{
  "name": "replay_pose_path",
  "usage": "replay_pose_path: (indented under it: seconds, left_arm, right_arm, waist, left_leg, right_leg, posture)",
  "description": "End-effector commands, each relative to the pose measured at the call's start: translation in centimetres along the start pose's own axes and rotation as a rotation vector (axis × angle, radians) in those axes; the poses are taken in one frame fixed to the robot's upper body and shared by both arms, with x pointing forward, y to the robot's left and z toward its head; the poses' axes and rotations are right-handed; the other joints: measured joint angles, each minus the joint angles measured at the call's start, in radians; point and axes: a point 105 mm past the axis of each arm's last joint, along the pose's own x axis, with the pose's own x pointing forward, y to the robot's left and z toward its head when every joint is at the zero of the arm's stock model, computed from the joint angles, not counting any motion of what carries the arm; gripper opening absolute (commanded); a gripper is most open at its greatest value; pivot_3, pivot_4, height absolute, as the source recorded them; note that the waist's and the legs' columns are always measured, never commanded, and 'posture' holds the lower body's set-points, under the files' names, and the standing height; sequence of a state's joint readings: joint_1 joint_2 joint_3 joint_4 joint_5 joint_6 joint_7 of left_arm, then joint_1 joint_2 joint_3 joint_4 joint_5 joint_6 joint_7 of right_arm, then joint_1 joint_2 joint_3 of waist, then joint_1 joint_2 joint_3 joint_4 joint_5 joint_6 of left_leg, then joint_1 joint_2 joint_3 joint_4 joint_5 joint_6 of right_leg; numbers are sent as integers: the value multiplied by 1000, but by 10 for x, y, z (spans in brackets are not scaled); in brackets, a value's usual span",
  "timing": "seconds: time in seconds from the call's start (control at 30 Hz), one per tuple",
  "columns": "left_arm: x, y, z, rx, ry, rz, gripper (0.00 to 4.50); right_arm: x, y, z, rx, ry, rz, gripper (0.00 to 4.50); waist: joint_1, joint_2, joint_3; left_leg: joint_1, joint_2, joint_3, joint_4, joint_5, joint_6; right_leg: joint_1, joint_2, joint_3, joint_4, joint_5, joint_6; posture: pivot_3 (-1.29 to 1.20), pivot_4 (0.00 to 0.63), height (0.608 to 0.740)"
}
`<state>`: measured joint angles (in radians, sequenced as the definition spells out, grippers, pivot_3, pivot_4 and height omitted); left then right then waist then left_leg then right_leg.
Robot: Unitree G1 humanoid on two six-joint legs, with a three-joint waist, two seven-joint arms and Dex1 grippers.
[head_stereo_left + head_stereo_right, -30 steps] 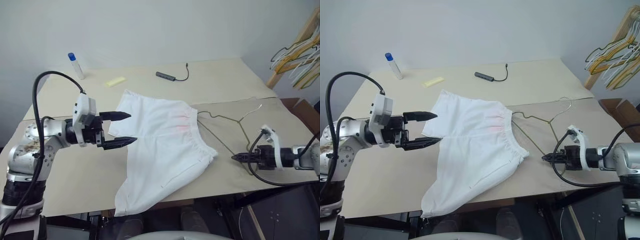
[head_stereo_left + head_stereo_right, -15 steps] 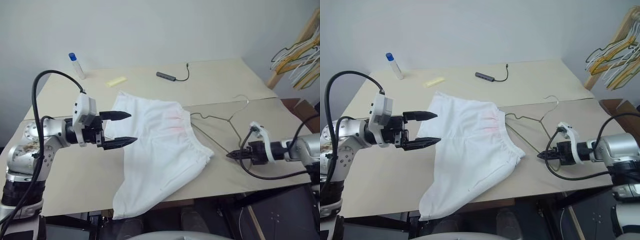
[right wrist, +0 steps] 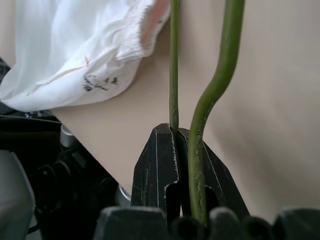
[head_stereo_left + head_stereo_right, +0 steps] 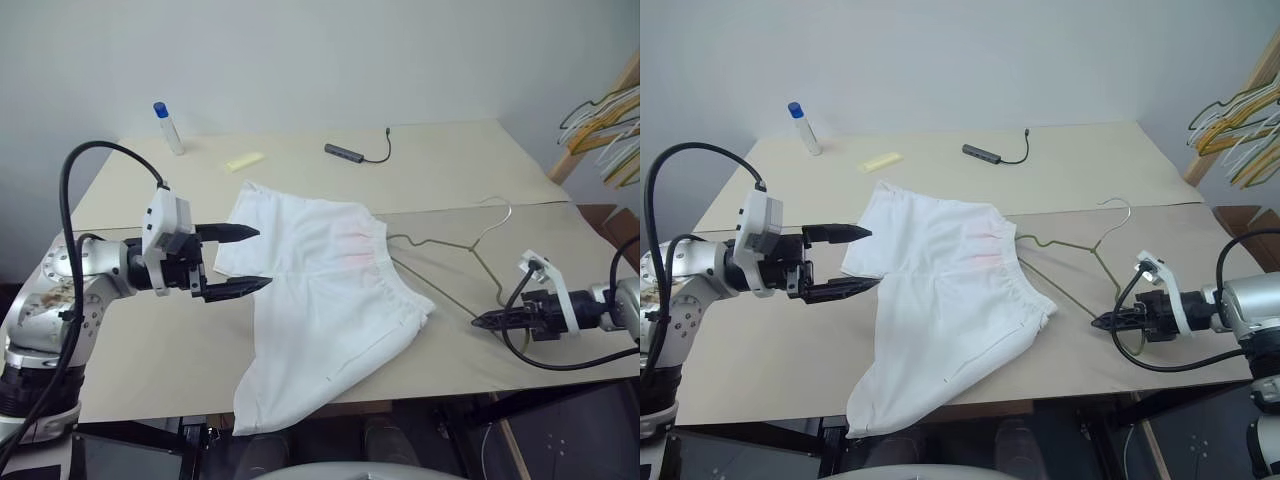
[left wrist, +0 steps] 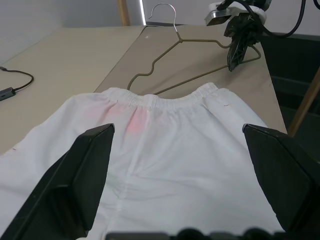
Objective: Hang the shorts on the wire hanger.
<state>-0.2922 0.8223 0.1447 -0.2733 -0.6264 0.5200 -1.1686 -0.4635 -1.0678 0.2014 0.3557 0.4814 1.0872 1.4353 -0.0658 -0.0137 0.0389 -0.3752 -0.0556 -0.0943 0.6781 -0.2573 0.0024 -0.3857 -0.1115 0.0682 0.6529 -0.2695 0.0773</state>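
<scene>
A beige counter [image 4: 150,340] is seen under a pale wall; the shorts [image 4: 320,300] are spread at its middle, one leg draped over the near edge; the wire hanger [image 4: 455,250] lies beside the waistband, pinched at its corner by the right claw [image 4: 482,322]; the left claw [image 4: 250,258] is held spread over the shorts.

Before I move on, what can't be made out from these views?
- Far corner of the wire hanger: under the waistband of the shorts in the head views, so how far it reaches inside is unknown.
- Lower leg of the shorts: hangs over the table edge; its underside is hidden.
- Right gripper fingers: shut on the wire, though the second wire hides part of the contact in the right wrist view.
</scene>
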Motion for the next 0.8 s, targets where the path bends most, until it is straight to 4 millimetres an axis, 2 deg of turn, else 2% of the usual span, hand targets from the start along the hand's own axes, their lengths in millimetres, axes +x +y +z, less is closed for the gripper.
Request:
replay_pose_path:
  seconds: [0.03,0.17,0.37,0.53,0.6,0.8]
  left_arm:
    - [-4,1,12,68,-10,15,4462]
    - [-3,2,12,72,-13,15,4462]
    - [-2,6,13,84,-22,38,4462]
    - [0,5,12,83,-23,34,4462]
    - [0,3,12,82,-21,32,4462]
    - [-3,3,12,81,-19,46,4462]
  right_arm:
    - [1,5,11,-58,-5,23,0]
    - [15,0,23,-45,-25,17,0]
    - [35,-3,28,-51,7,35,0]
    - [48,-15,50,-29,-50,-18,0]
    - [52,-16,58,-26,-65,-15,0]
    - [64,-11,65,-62,-30,20,0]
  waist:
    - [1,0,0]
    - [-2,0,0]
    - [4,0,0]
    - [1,0,0]
    - [-3,0,0]
    - [-1,0,0]
  left_leg:
    - [0,0,0,0,0,0]
    - [1,0,1,0,0,0]
    - [0,0,0,0,0,0]
    - [1,0,1,-1,0,0]
    - [2,0,1,-1,0,-1]
    - [1,-1,0,-1,0,-1]
  right_leg:
    - [0,0,0,0,0,0]
    - [1,1,0,0,1,-1]
    - [0,1,0,-1,1,-1]
    - [0,1,0,0,1,-2]
    - [0,1,0,0,1,-2]
    - [-1,1,0,0,1,-2]
  posture:
    - [-19,0,740]
    - [-19,0,740]
    - [-14,0,740]
    - [-15,0,740]
    - [-8,0,740]
    - [9,0,740]
